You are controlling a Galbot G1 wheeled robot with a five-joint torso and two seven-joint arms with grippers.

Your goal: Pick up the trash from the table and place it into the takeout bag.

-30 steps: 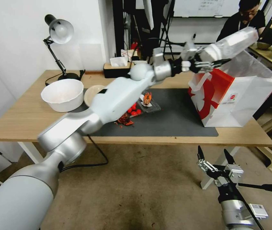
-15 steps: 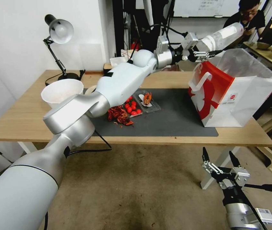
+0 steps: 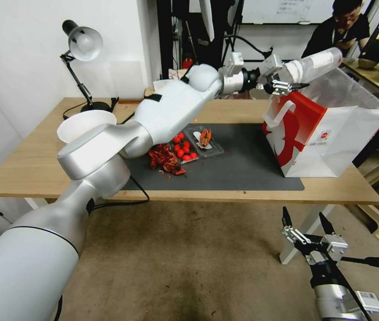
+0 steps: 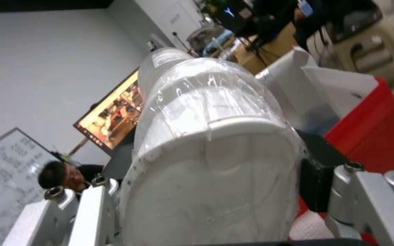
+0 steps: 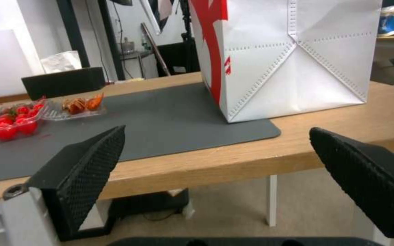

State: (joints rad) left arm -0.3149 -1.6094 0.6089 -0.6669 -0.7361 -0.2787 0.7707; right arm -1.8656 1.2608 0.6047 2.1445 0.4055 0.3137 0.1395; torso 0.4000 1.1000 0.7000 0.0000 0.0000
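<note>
Up in the upper right of the head view, my left gripper (image 3: 293, 83) has its jaws clamped on the clear lidded plastic cup (image 3: 314, 65), one jaw on each side of its wider, lidded end. I see the same grip in the left wrist view, where the cup (image 4: 210, 143) sits squeezed between the two metal fingers (image 4: 94, 218), wrapped in clear film. The cup lies almost sideways: its long axis runs from the gripper toward the upper right of the head frame, the narrow base pointing up and away and the lidded end toward my wrist. It hangs in the air over the open mouth of the takeout bag (image 3: 327, 133), above the bag's near left edge, and I cannot tell whether it touches the rim.

The bag stands upright on the right end of the dark mat (image 3: 243, 165), which covers the middle of the worktop (image 3: 33, 165). Left of centre on the mat lie a clear tray of red tomatoes (image 3: 183, 149) and some red shell scraps (image 3: 165, 160).

At the lower right of the head view, my right gripper (image 3: 307, 223) hangs low off the worktop's front edge, jaws spread wide and gripping nothing; in the right wrist view its black pads (image 5: 92, 160) stand well apart.
</note>
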